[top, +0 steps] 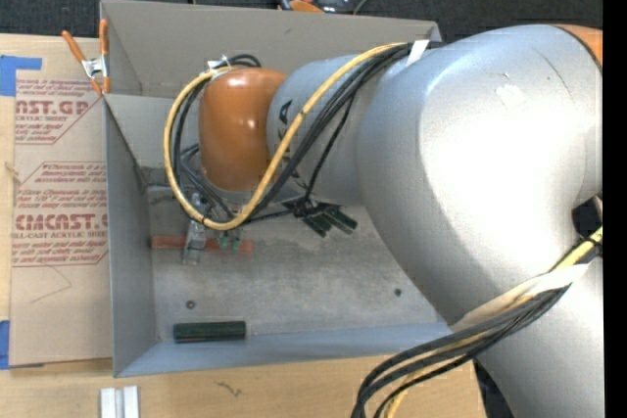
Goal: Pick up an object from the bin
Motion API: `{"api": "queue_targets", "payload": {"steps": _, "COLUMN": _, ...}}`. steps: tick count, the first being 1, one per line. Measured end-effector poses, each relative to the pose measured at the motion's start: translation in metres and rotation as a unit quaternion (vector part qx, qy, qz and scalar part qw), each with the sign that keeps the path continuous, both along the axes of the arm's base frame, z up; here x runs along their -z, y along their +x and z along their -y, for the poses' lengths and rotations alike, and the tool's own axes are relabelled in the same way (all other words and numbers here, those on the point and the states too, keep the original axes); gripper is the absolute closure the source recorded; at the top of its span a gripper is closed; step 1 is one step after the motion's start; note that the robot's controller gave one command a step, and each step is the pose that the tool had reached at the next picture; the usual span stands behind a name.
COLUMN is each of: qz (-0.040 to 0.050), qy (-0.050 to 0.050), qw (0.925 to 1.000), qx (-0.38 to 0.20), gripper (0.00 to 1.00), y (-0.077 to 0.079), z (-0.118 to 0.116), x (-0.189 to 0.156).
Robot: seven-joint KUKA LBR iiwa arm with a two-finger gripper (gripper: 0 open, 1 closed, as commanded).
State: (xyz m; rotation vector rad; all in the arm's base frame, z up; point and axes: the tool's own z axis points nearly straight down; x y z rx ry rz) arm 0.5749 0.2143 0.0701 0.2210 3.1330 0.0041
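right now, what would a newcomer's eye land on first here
The big silver-grey arm fills the right side, its orange wrist cover hanging over the grey bin. Below it the end effector sits low by a thin reddish stick at the bin's left; a dark flat bar lies by the near wall.

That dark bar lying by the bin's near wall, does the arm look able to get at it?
Probably yes: the dark bar lies alone on the floor, nothing over it, though the near wall is close.
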Motion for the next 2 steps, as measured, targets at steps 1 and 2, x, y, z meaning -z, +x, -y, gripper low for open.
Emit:
{"api": "queue_targets", "payload": {"steps": 1, "qz": 0.0041, "qy": 0.001, "qw": 1.0, "qx": -0.002, "gripper": 1.0, "y": 0.002, "z": 0.008, "x": -0.123}}
{"api": "queue_targets", "payload": {"steps": 2, "qz": 0.0043, "qy": 0.001, "qw": 1.0, "qx": 0.002, "gripper": 1.0, "y": -0.026, "z": 0.035, "x": -0.233}}
